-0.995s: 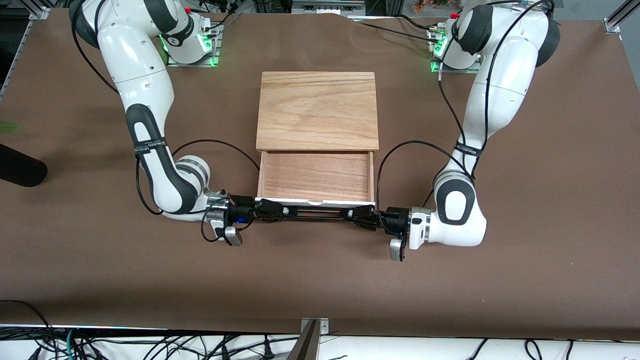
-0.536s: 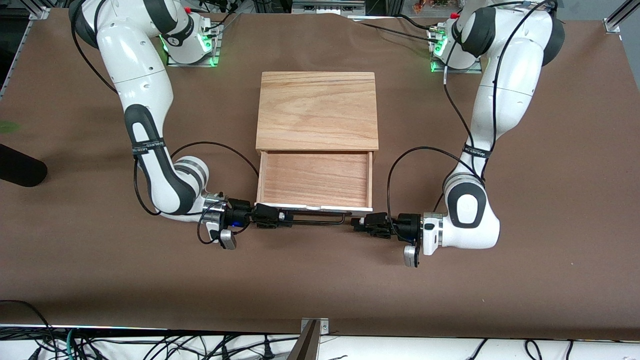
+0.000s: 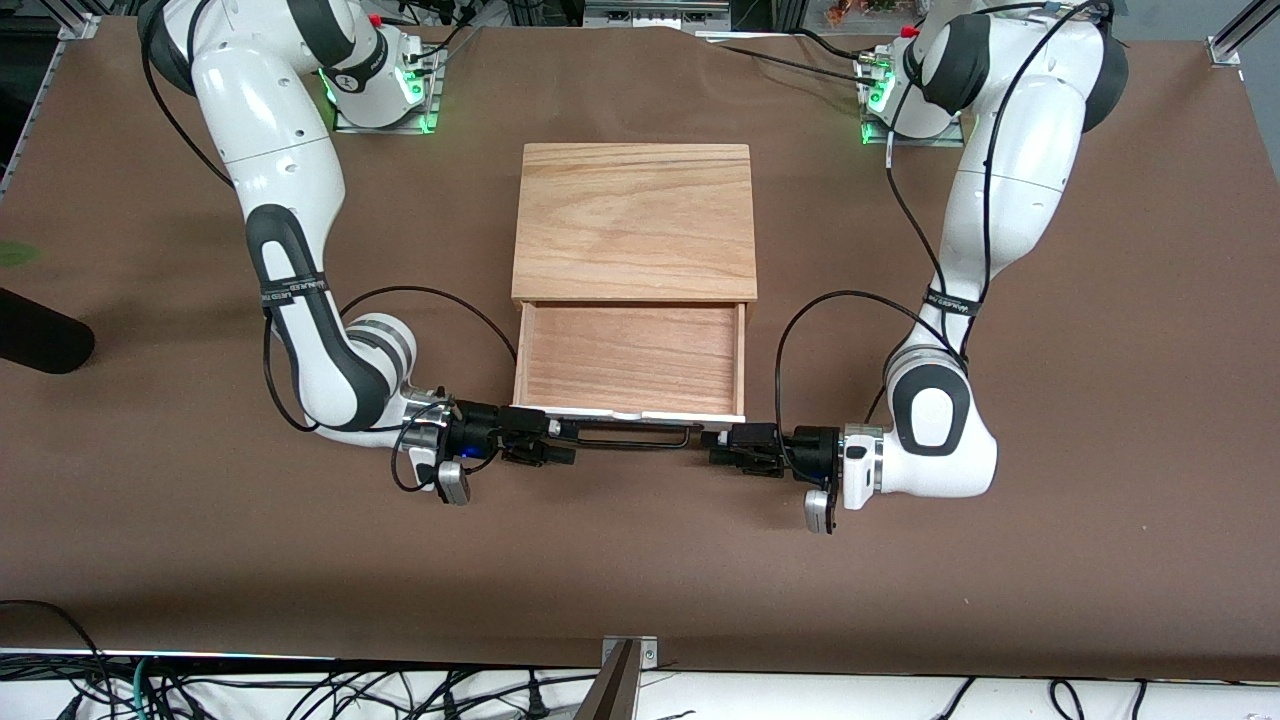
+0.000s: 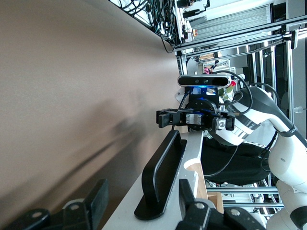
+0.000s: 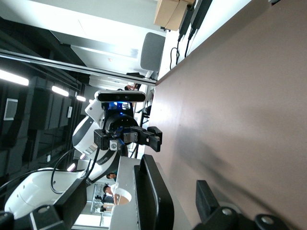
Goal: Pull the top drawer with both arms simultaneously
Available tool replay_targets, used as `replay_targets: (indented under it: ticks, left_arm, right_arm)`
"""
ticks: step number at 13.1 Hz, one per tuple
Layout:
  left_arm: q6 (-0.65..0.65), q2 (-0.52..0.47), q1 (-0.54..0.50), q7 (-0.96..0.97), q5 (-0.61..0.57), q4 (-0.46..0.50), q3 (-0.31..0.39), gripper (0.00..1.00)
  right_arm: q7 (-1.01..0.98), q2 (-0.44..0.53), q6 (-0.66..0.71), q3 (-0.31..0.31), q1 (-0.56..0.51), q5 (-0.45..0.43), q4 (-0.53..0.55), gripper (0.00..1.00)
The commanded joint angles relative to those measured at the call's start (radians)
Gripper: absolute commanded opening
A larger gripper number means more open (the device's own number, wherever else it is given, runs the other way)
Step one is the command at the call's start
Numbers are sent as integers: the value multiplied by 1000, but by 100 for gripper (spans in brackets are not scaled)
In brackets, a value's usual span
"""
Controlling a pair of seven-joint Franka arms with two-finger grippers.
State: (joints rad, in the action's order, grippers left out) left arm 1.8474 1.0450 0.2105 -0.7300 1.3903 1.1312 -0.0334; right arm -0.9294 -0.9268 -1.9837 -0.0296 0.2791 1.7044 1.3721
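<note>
The top drawer (image 3: 630, 355) stands pulled out of the wood cabinet (image 3: 635, 220), its white front panel toward the front camera, with the black handle (image 3: 625, 432) along it. My right gripper (image 3: 562, 442) is open around the handle's end toward the right arm's side; in the right wrist view the handle (image 5: 153, 196) runs between my spread fingers (image 5: 206, 196) without touching. My left gripper (image 3: 712, 447) is open at the handle's other end; in the left wrist view the handle's foot (image 4: 156, 201) lies in the gap of my fingers (image 4: 98, 199).
The brown table (image 3: 640, 560) spreads all round the cabinet. A dark object (image 3: 40, 340) lies at the table edge at the right arm's end. Cables hang along the table edge nearest the front camera.
Both grippers were shut on the handle's ends. The right one opened fully, the left one is still opening, and both eased back. The drawer stayed out.
</note>
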Motion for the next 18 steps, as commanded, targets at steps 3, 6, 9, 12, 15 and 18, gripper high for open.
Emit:
replay_targets:
  ticks: [3, 6, 9, 12, 15, 18]
  left_arm:
    - [-61, -43, -23, 84, -120, -24, 3, 100]
    - [-155, -118, -34, 216, -288, -36, 53, 100]
    - [-249, -195, -59, 262, -428, -36, 82, 100]
    - [-332, -262, -60, 264, -543, -39, 145, 100]
    - [-364, -342, -59, 264, -701, -37, 181, 100]
    - [-364, -428, -56, 264, -942, -37, 179, 100]
  right_arm:
    - [219, 95, -1, 14, -17, -311, -5, 100]
    - [224, 140, 86, 36, -58, -483, -5, 100]
    - [224, 166, 219, 105, -104, -650, -49, 100]
    - [225, 170, 351, 198, -107, -843, -158, 100]
    - [230, 279, 399, 237, -101, -1085, -163, 100]
    - [400, 371, 477, 232, -95, -1371, -159, 100]
